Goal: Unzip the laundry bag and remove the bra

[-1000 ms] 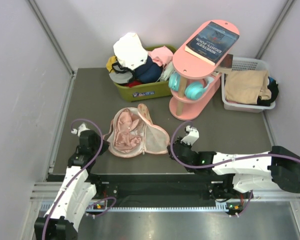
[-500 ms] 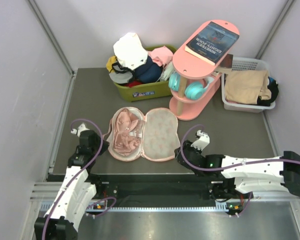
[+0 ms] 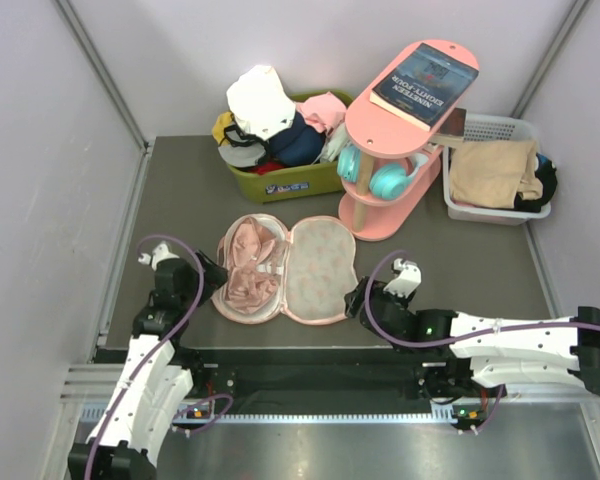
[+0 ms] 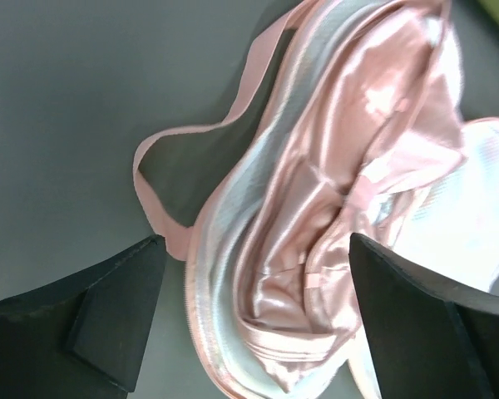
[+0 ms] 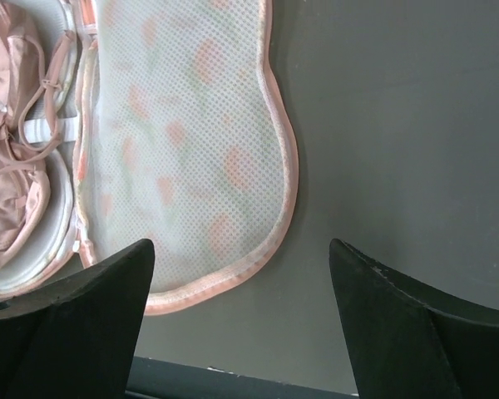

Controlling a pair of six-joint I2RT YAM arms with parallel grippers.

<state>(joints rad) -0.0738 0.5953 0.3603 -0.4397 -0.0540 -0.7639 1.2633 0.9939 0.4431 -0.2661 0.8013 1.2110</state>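
The laundry bag lies unzipped and flat on the dark surface, between the two pincers. Its two halves are side by side, like an open shell. The left pincer is spread wide and pinches nothing. The half of the bag that holds the bra lies just ahead of this pincer and below it, and in the wrist view it shows between the two fingers. The bra is shiny pink and crumpled, and it rests inside this half. The thin pink loop lies on the surface just ahead of one finger. The right pincer is also spread wide and holds nothing. The empty half of the bag, with mesh and orange prints, lies ahead of it and to its left. Far beyond both pincers stand a green bin full of clothes and a pink shelf.
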